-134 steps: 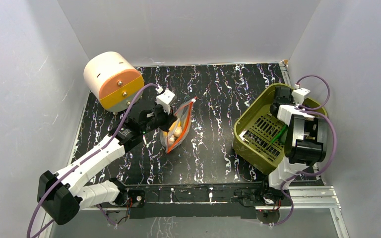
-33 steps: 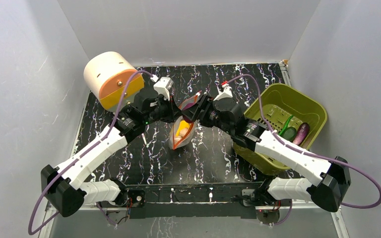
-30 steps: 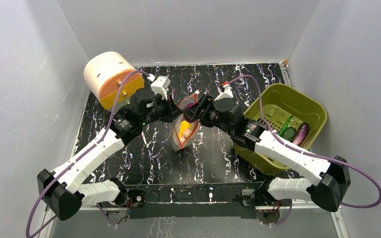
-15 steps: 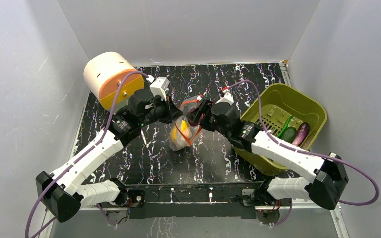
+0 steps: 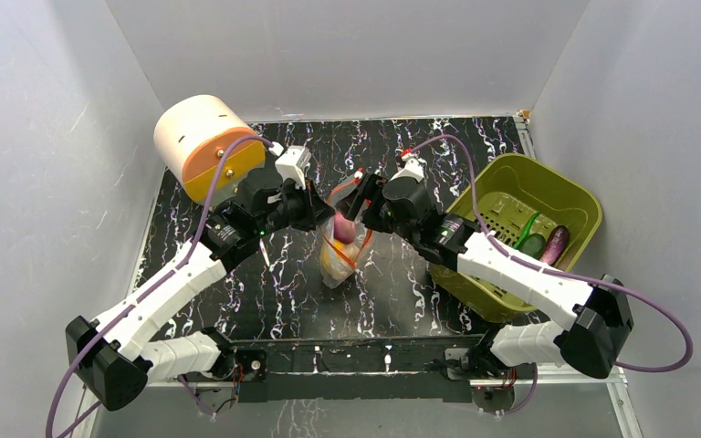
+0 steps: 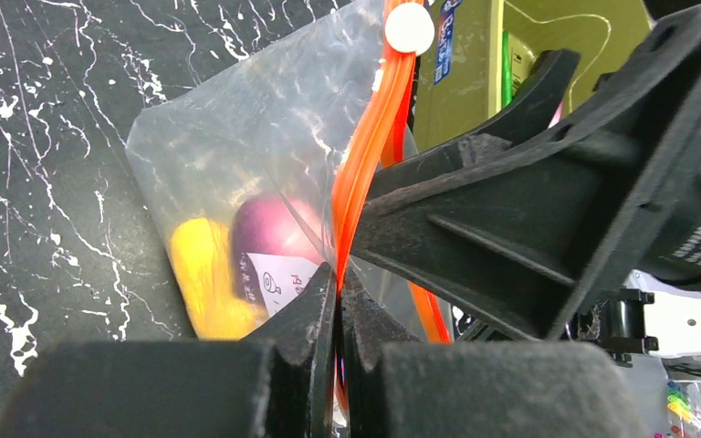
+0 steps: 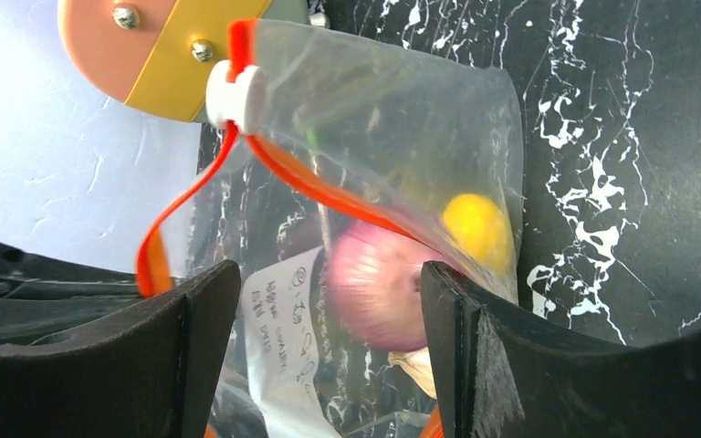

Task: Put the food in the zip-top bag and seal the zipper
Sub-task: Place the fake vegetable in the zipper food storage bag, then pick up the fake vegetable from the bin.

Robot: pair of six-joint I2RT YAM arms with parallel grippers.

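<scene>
The left pincer [image 6: 338, 274] is clenched on the orange-red zipper [image 6: 370, 137] of the clear bag [image 5: 340, 251], which hangs mouth up over the middle of the black marbled counter [image 5: 402, 164]. The right pincer [image 7: 329, 274] is released, its jaws standing wide apart at the bag's open mouth, gripping nothing. A white slider [image 7: 235, 94] sits at one end of the zipper. Inside the bag lie a round pink-purple piece [image 7: 374, 283], a yellow piece [image 7: 476, 228] and a beige lump [image 7: 411, 365]. A white label [image 7: 278, 306] in the bag bears dark writing, too blurred to read. The blue sticker [image 6: 444, 27] on the olive basket [image 5: 511, 178] is also unreadable. The eggplant [image 5: 555, 245] and the green piece [image 5: 531, 245] lie in the basket.
</scene>
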